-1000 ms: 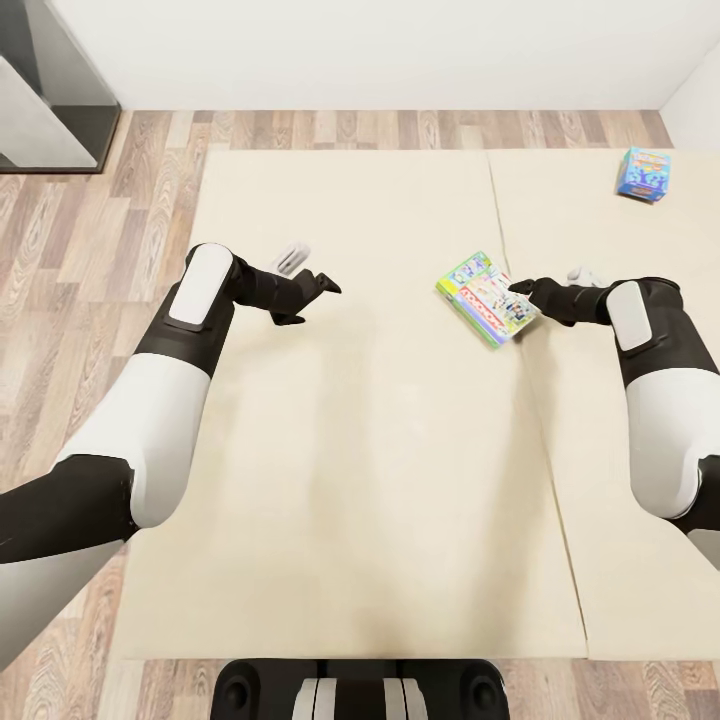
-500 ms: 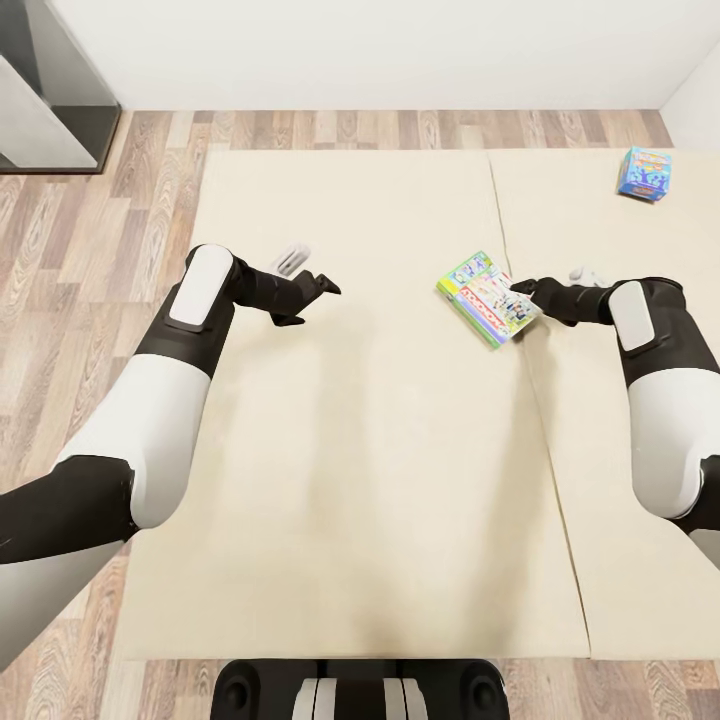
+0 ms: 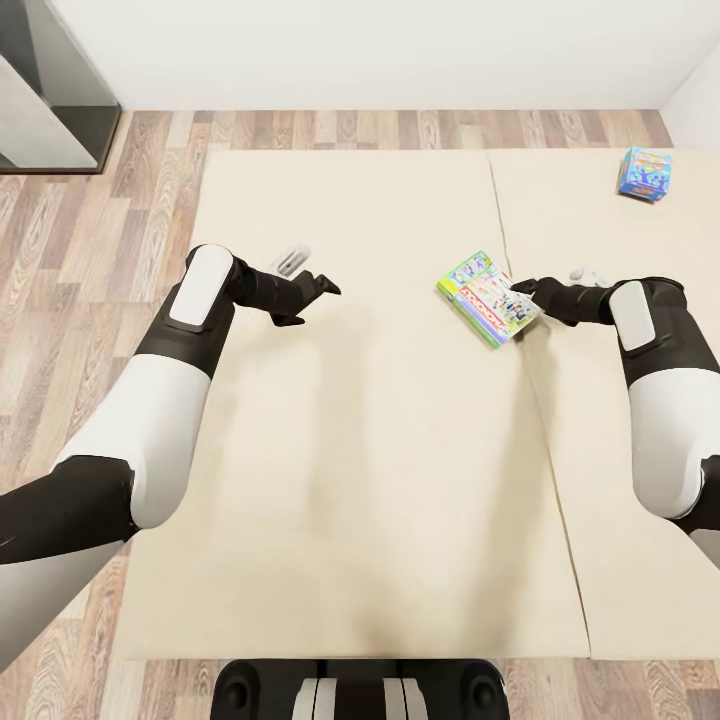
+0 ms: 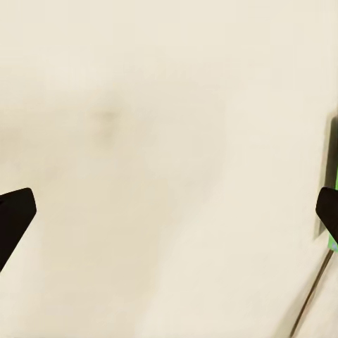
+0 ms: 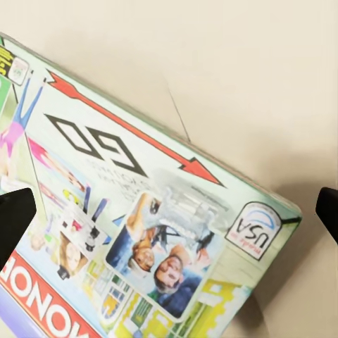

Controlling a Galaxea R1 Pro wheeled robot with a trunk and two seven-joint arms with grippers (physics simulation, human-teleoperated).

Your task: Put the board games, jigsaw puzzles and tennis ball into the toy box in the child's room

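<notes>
The robot's dark base is sitting at the near edge of the bed, a wide beige mattress in two sections with a seam running away on the right. Both arms are reaching out over it. The left gripper is hovering over bare mattress with its jaws spread wide and nothing between them; in the left wrist view its two dark fingertips are showing at opposite edges of the picture, with only beige cloth between. The right gripper is sitting at the near right edge of the green-edged Monopoly board game, which is lying flat and skewed across the seam. In the right wrist view the box (printed with a red arrow, "GO" and a "USA" badge) is lying between the widely parted fingertips, so the jaws are open and not closed on it. Farther off, near the far right corner of the bed, the smaller light-blue board game is lying well apart from both grippers. Beyond the bed, wood-plank floor is running to a white wall
</notes>
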